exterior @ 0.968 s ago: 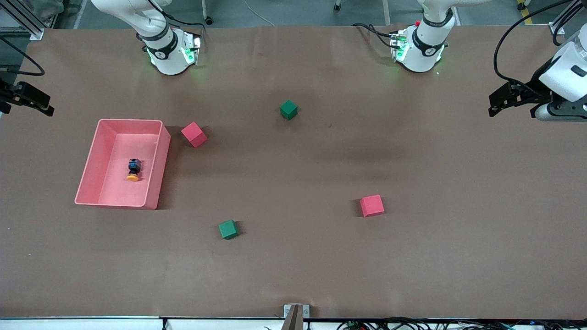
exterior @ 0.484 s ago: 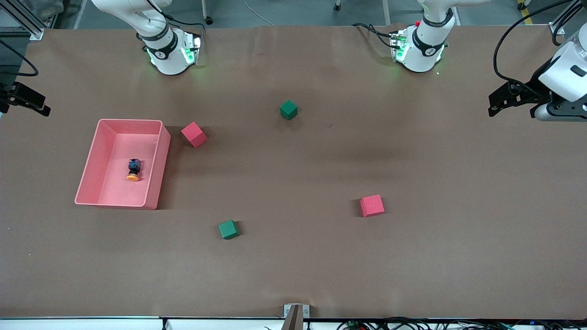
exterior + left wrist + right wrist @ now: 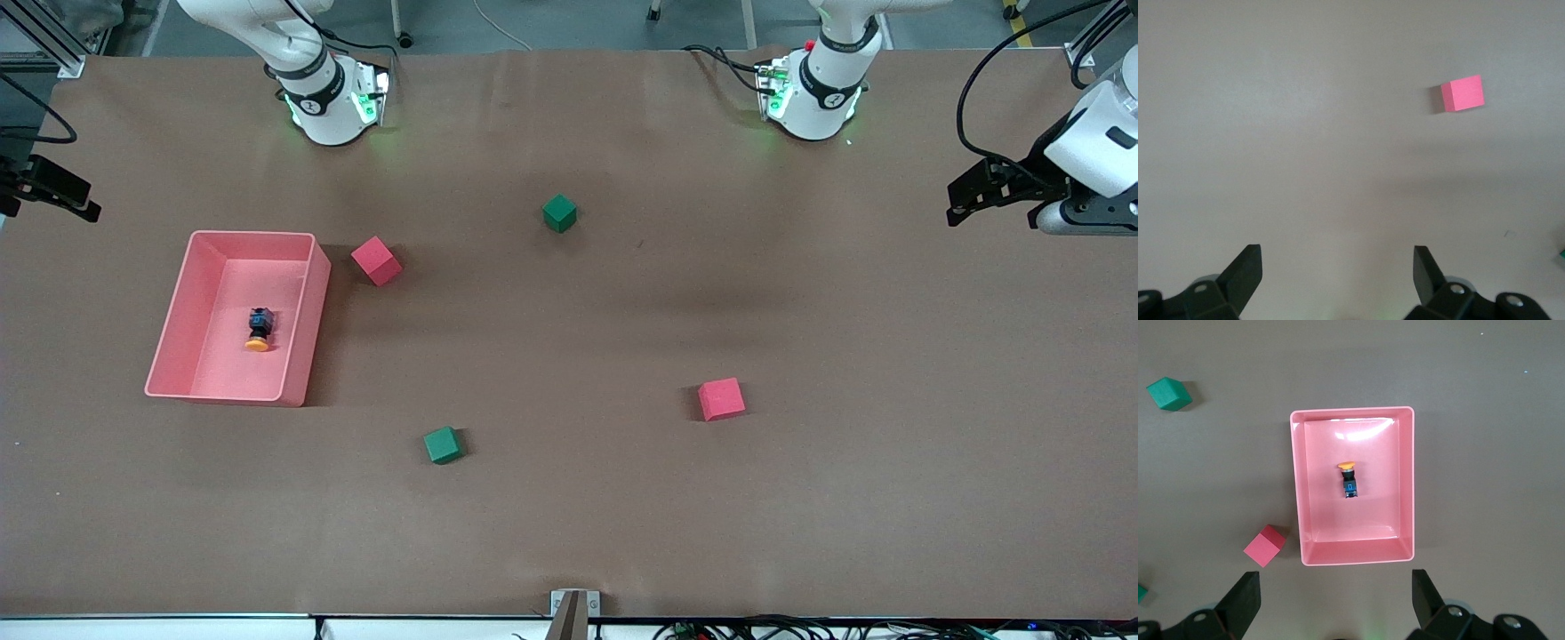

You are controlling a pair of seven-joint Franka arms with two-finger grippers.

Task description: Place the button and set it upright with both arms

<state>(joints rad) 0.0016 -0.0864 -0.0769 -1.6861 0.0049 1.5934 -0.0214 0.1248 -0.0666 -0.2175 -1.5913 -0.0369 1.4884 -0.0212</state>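
Orange-capped little button (image 3: 1349,479) lies sideways in my pink plastic tray (image 3: 1405,487); only the right wrist view shows it close. Both my grippers, left gripper (image 3: 1338,277) and right gripper (image 3: 1336,600), are spread wide and hold nothing.

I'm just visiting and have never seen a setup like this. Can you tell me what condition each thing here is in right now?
button: lying on its side in the pink tray, orange cap toward the front camera, not held.
pink tray: open-topped, flat on the table.
left gripper: open, holding nothing, at the left arm's end of the table.
right gripper: open, holding nothing, at the right arm's end of the table.
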